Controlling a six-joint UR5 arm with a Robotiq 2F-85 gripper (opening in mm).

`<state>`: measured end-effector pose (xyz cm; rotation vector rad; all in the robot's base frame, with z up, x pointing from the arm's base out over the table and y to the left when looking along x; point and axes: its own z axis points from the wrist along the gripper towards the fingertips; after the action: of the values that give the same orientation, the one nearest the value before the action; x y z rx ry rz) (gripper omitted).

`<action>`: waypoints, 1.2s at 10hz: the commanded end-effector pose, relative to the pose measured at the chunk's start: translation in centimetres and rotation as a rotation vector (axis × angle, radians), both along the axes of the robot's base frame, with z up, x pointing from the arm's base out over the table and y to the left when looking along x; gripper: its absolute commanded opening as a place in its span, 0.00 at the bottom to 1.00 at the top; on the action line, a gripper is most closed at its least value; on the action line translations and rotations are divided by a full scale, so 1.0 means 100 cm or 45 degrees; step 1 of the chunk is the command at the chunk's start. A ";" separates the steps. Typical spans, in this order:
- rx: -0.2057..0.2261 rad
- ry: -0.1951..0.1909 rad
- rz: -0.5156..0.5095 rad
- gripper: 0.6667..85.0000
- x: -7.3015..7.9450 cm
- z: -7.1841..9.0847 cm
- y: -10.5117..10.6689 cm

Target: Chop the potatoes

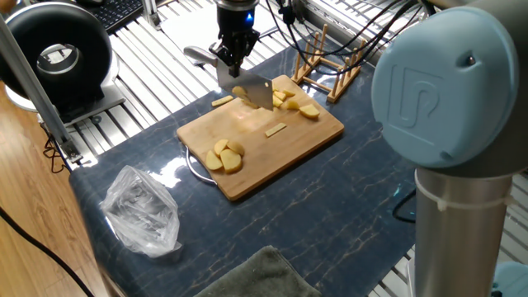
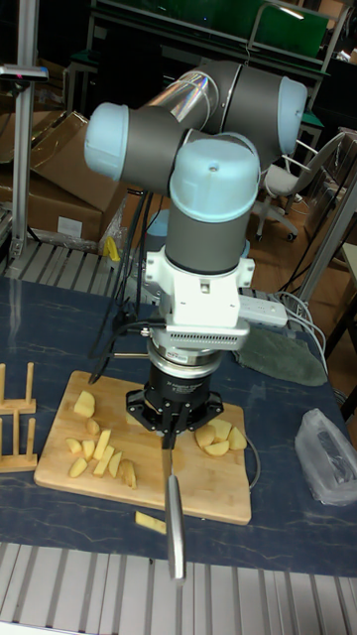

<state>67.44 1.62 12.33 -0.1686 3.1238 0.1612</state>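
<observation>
On the dark blue marbled table top (image 1: 346,223) lies the rectangular bamboo cutting board (image 1: 285,148), with the peeled pale-yellow potato pieces (image 1: 224,156) spread over it in clusters and one stick (image 1: 221,101) lying off its far edge. The black two-finger gripper (image 1: 231,59) is pinched on the upper part of the blade of a broad steel cleaver (image 1: 247,89), blade down over the board's far end.
</observation>
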 end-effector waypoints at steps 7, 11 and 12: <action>-0.112 -0.068 0.026 0.00 0.017 0.018 -0.010; 0.000 0.002 0.024 0.00 0.004 0.015 0.012; -0.029 0.023 0.055 0.00 -0.001 0.014 0.005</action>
<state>68.00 1.91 13.77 -0.2075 3.1202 0.0991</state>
